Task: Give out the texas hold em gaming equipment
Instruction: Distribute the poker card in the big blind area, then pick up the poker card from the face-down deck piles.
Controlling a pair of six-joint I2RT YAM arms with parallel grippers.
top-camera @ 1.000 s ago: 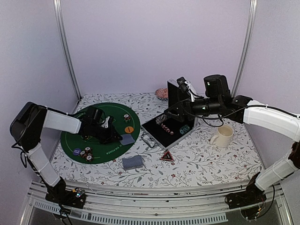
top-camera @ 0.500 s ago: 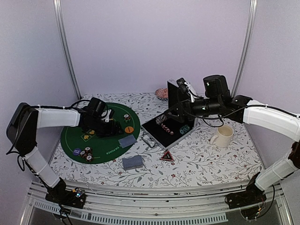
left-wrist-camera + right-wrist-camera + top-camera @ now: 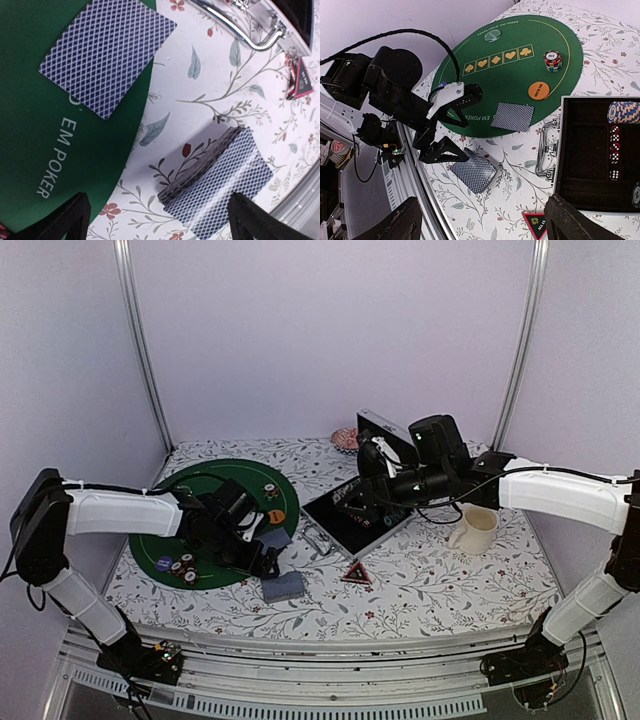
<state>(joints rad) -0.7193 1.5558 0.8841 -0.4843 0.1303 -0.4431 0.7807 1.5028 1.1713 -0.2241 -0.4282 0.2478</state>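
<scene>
A single grey-blue-backed card (image 3: 107,55) lies face down on the green poker mat (image 3: 510,75), beside the orange button (image 3: 539,90) and a striped chip stack (image 3: 552,61). The deck of cards (image 3: 220,175) sits on the floral cloth just off the mat's edge. My left gripper (image 3: 268,558) hangs open right above the deck's near end, holding nothing. More chips (image 3: 180,566) lie at the mat's front left. My right gripper (image 3: 368,495) is open and empty over the silver case (image 3: 355,515), which holds chips (image 3: 624,111) and red dice (image 3: 615,145).
A cream mug (image 3: 478,528) stands right of the case. A red triangular marker (image 3: 356,574) lies in front of the case, near its handle (image 3: 245,30). A pink ribbed object (image 3: 345,438) sits at the back. The table's front rail runs close in front of the deck.
My left gripper opened and left the single card on the mat, then swung forward to the deck. The right arm shifted left and lower over the case.
</scene>
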